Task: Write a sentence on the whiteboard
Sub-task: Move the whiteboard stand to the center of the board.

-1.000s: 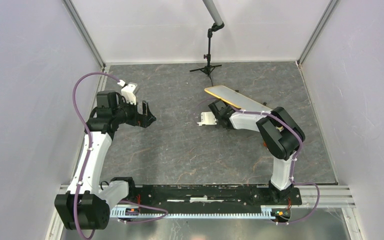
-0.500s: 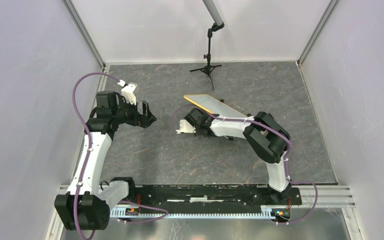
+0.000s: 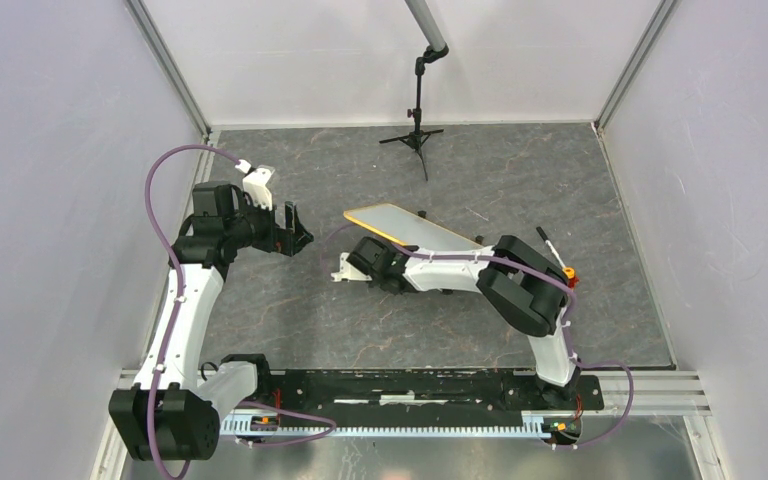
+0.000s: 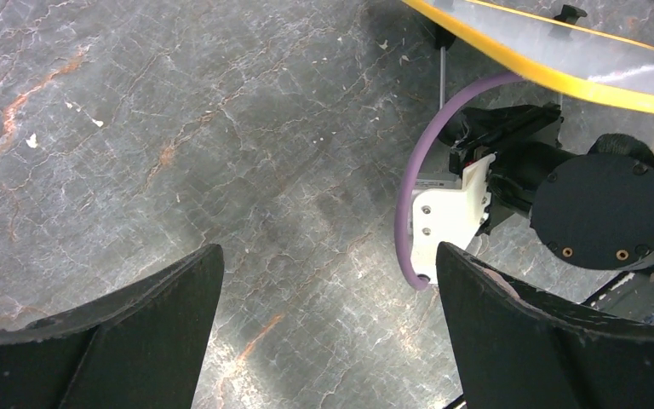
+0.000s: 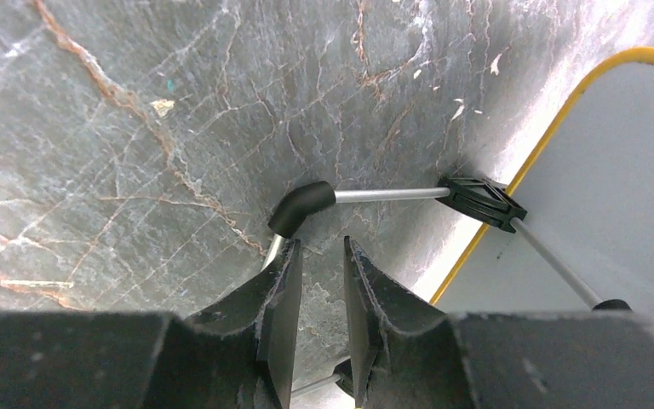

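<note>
The whiteboard (image 3: 412,226), white with an orange-yellow rim, stands tilted on a thin wire stand at mid table. No sentence shows on any part of it that I see. My right gripper (image 3: 372,252) is low at its left end. In the right wrist view its jaws (image 5: 322,247) stand a little apart, open, with floor and a thin metal rod of the stand showing between them. The stand's black elbow (image 5: 302,207) lies just past the left fingertip, beside a black clip (image 5: 481,203) on the board's rim (image 5: 511,187). My left gripper (image 3: 298,232) hangs wide open (image 4: 328,256) to the board's left, holding nothing.
A marker (image 3: 551,247) lies on the table right of the board, next to a small orange-red piece (image 3: 568,274). A black tripod (image 3: 417,135) stands at the back. White walls close in on three sides of the grey stone-patterned table (image 3: 290,310).
The right arm swept left and nearer, and the whiteboard moved left with it. Its jaws, shut before, have parted. The left arm has not moved.
</note>
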You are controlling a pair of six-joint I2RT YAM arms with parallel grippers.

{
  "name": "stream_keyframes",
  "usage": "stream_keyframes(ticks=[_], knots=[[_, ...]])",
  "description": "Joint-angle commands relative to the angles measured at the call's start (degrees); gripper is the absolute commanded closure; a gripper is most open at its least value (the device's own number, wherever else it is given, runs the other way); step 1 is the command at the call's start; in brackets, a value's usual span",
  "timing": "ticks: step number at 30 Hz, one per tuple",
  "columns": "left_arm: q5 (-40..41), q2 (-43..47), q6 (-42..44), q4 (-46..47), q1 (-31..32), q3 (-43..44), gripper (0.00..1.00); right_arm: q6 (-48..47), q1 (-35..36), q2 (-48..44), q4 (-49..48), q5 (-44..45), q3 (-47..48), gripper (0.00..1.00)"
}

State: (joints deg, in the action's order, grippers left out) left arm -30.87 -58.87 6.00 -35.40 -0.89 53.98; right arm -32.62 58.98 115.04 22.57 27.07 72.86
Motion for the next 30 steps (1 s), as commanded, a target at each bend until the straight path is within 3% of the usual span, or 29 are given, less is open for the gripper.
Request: stream_keyframes(ticks=[1, 9, 18, 22, 25, 30], knots=[[-1.93, 0.96, -0.66, 1.87, 0.23, 0.21, 0.0, 3.68, 1.01, 3.59, -2.23, 0.17, -3.45, 0.68], [1.33, 2.01, -2.83, 3.5, 0.18, 1.02, 0.0, 0.8, 4.3, 0.72, -13.36, 12.21, -10.02, 0.64], [1.95, 1.56, -2.92, 3.23, 0.18, 1.75, 0.0, -2.11, 9.07, -1.93, -17.12, 20.53, -13.91, 0.57], [2.56, 1.58, -3.14, 3.14, 0.18, 2.01, 0.0, -1.51, 10.7, -4.29, -16.11, 21.36, -15.24, 0.55], [3.72, 1.31, -3.83, 3.14, 0.18, 2.47, 0.0, -1.64, 13.19, -6.55, -14.43, 20.02, -15.66, 0.44], [8.15, 1.06, -5.4, 3.49, 0.18, 4.1, 0.0, -1.43, 18.49, -8.02, -9.33, 16.4, -13.04, 0.36]])
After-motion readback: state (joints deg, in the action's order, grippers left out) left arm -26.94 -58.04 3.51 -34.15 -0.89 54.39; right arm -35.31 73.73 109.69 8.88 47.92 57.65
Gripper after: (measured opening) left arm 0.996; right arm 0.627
